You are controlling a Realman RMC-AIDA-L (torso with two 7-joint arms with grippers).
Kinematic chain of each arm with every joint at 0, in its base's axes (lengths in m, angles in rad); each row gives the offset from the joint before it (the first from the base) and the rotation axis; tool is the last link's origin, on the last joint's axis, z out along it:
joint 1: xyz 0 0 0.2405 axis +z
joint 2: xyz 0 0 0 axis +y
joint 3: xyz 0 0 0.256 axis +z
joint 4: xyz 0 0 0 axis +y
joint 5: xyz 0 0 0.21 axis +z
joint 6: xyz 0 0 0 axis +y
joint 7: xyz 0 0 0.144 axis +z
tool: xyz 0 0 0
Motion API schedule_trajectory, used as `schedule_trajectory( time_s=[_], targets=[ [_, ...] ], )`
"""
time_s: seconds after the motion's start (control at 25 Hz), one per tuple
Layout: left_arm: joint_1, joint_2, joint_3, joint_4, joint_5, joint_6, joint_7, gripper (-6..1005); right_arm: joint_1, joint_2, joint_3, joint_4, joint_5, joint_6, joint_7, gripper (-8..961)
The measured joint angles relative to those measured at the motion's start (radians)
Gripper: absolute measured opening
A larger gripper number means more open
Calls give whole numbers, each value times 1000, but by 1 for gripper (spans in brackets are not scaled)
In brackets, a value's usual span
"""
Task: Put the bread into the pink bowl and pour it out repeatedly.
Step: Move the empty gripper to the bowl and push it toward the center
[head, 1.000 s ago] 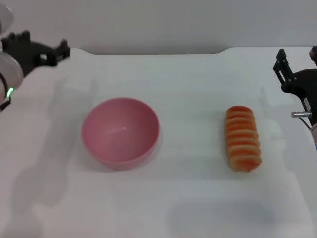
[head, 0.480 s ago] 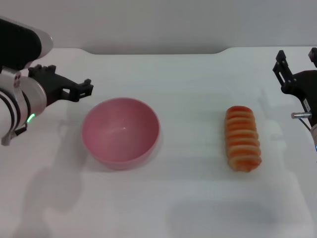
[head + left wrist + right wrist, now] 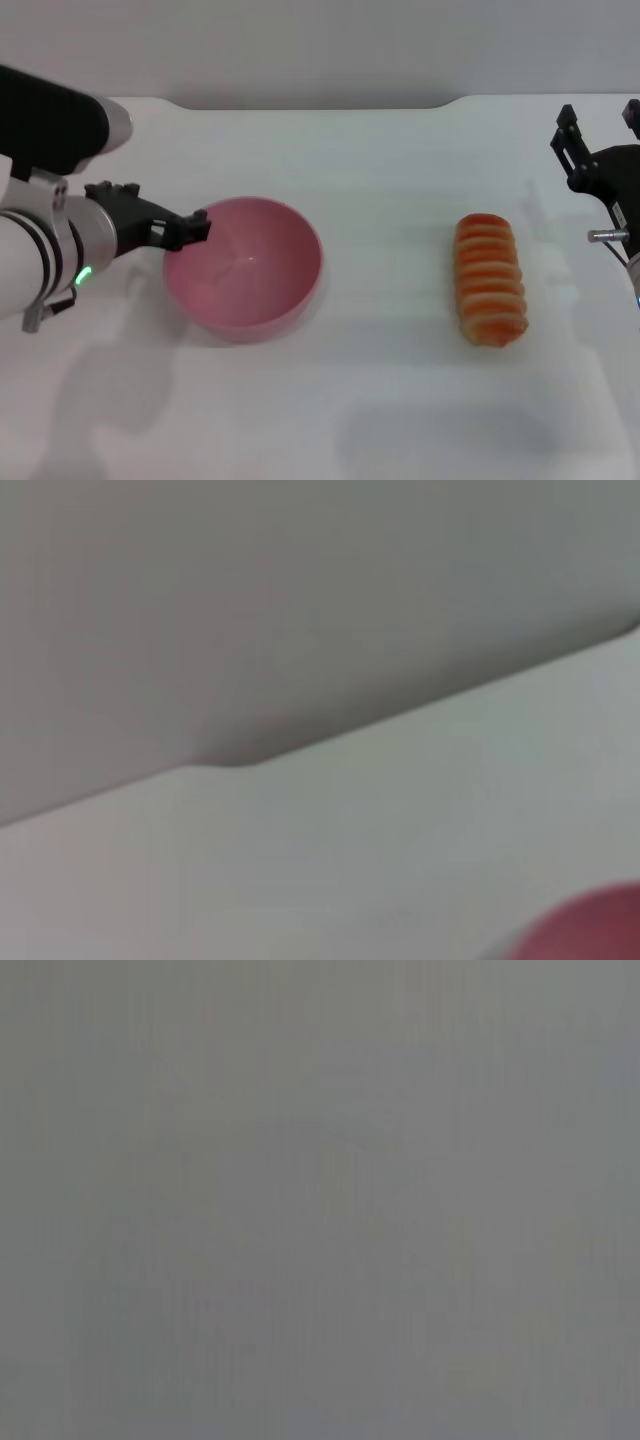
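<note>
One pink bowl (image 3: 244, 265) is sitting left of the middle of the white table (image 3: 380, 400), open side up. The left gripper (image 3: 195, 228) is reaching in from the left edge, its tip right at the bowl's left rim; it is wide open. The bread (image 3: 490, 279) is lying well apart on the right. The right gripper (image 3: 598, 125) is waiting at the upper right edge, spread wide and holding nothing.

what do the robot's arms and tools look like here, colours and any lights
The left arm has a black upper segment, then a white and silver wrist ringed with black bands, showing a small green light. Its left tool is black and angular. The right tool is black too, with a short silver pin and a thin black cable below it.
</note>
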Motion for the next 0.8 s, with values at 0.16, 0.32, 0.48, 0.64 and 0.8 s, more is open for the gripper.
schedule_trajectory(
  time_s=[0.16, 0.32, 0.48, 0.64, 0.8],
  targets=[
    [5, 0, 12, -8, -6, 3, 0, 856, -1, 1, -3, 0, 0, 1, -6, 750],
    [5, -1, 17, -16, -11, 3, 0, 856, -4, 2, -4, 0, 0, 2, -7, 749],
    [-26, -1, 17, -99, -48, 11, 0, 851, -2, 2, -4, -2, -1, 5, -7, 749],
    [-44, -1, 17, -140, -57, 17, 0, 842, 0, 2, -4, -8, -4, 8, -7, 749],
    [-48, -1, 17, -150, -57, 19, 0, 832, 1, 1, -4, -11, -5, 8, -7, 749]
  ],
)
